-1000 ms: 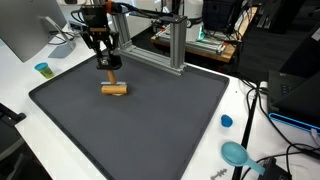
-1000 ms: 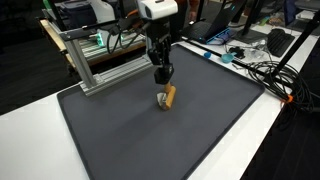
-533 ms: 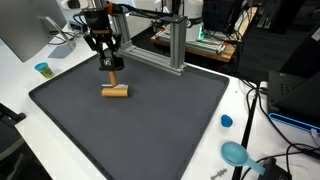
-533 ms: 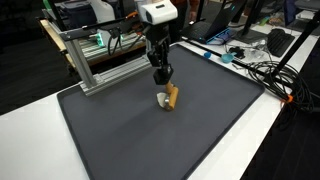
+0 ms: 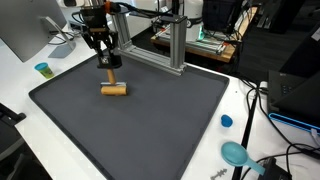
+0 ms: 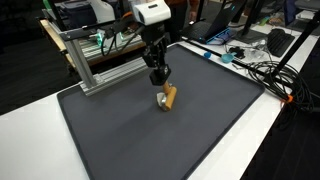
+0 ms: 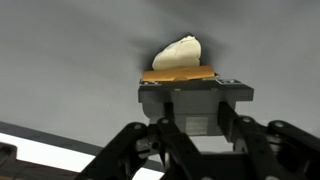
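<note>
- A small teal plastic cup (image 5: 42,69) stands well to the left of the short tan wooden cylinder with a handle, which is beside a pale lump of dough. It sits off the dark grey rubber mat (image 5: 150,125) and looks too far away to interfere with any move at the cylinder.
- The black Robotiq gripper (image 5: 108,62) is closed on the wooden cylinder's upright handle and holding it. In an exterior view the gripper (image 6: 158,82) is above the cylinder (image 6: 168,97).
- The wooden cylinder is held by its handle at the dough, in the part of the mat nearest the frame. In the wrist view it (image 7: 180,62) sits close to centre, just ahead of the gripper body.
- Good work here, as I judge it, means keeping hold of the handle and rolling the cylinder over the dough.
- A round piece like this can roll, so a steady, slow pass that stops short of pressing into the mat seems wise.
- The silver aluminium frame (image 5: 172,45) stands behind and to the right of the cylinder, so the arm's travel should stay clear of it.
- A blue round cap (image 5: 226,121) lies far to the right of the cylinder, beyond the mat's edge.
</note>
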You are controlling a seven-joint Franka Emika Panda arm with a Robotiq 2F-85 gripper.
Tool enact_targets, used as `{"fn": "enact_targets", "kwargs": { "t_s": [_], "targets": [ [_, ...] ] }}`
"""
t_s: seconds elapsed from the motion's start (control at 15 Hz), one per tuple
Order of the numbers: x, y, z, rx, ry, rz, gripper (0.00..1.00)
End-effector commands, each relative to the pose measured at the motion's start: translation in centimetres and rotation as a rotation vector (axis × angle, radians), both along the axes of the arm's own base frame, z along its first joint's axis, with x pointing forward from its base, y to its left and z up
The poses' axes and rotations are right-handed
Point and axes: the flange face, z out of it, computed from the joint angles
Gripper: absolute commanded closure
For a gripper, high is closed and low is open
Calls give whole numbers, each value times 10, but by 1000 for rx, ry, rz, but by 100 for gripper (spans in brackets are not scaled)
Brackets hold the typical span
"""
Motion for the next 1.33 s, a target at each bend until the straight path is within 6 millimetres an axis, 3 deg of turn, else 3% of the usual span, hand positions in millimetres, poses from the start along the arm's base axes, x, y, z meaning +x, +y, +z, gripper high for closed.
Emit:
{"fn": "enact_targets", "kwargs": {
  "t_s": [0.0, 0.4, 0.8, 1.27],
  "targets": [
    [-6, -12, 12, 1, 1, 5, 79],
    [-20, 19, -8, -34, 63, 117, 79],
    [-26, 19, 0, -139, 81, 197, 79],
    [-34, 25, -19, -123, 142, 234, 79]
  ]
}}
